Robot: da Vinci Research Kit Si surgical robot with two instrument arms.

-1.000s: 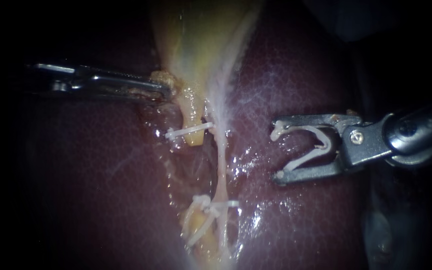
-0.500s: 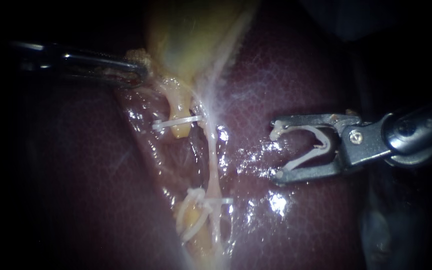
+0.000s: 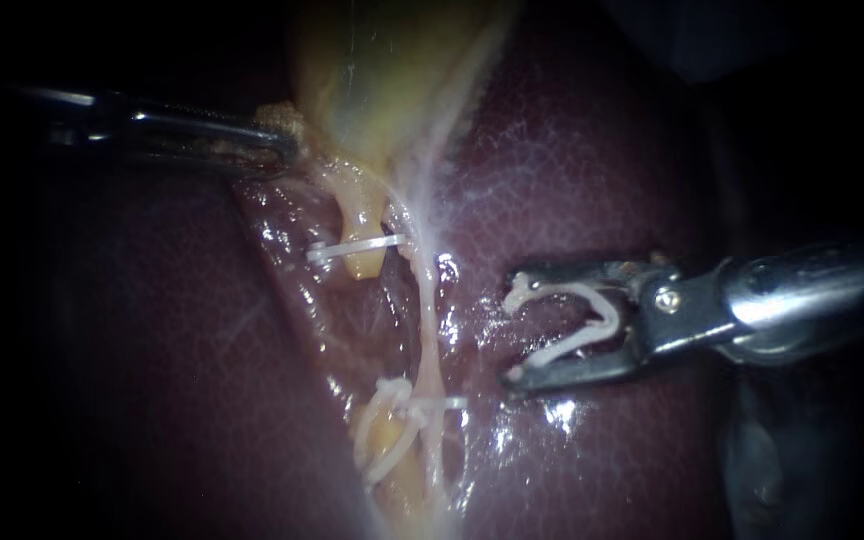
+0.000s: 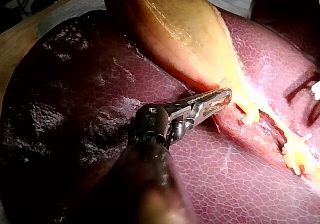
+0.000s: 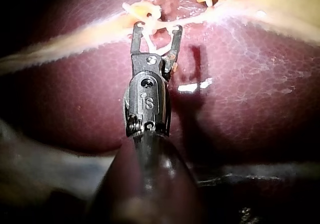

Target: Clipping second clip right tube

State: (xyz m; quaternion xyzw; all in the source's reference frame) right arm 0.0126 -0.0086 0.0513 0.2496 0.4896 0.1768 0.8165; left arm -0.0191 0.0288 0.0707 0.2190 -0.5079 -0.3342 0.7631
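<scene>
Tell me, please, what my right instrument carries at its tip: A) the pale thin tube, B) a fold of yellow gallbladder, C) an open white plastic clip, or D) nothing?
C: the open white plastic clip sits loaded in the slender metal right instrument, beside the pale thin tube but not yet around it.

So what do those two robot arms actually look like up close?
Both are slim, dark, glossy shafts tipped with small silvery metal tools. The left instrument has a rounded dark wrist joint and a long, narrow tool. The right instrument has a shorter two-pronged tool hinged on a visible pin, with a small coiled wire at its wrist. No sleeves or loose cables show.
</scene>
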